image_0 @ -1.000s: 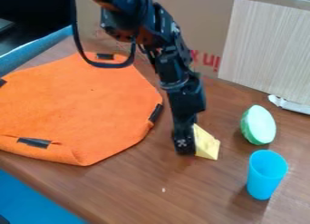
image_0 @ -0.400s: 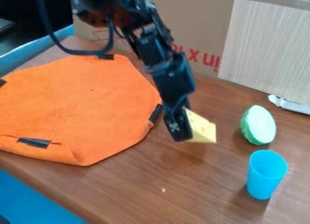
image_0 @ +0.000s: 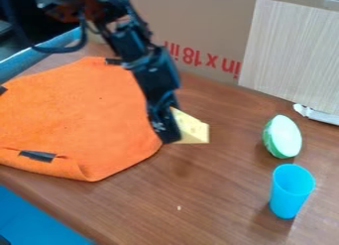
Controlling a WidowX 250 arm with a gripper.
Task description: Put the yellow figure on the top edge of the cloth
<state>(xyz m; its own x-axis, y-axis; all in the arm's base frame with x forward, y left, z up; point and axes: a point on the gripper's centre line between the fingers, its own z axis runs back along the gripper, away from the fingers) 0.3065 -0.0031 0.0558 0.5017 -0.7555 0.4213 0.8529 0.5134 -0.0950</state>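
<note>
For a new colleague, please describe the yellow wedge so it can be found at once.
On the brown wooden table lies a large orange cloth. At its right edge in view, the black gripper holds the wedge: yellow, spotted and angular, unlike the rounded green-and-white object and blue cup.

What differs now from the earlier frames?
The black two-finger gripper has carried the yellow cheese-like wedge up and left in the view, toward the orange cloth, without letting go. The cloth, blue cup and pale green oval object stayed put.
</note>
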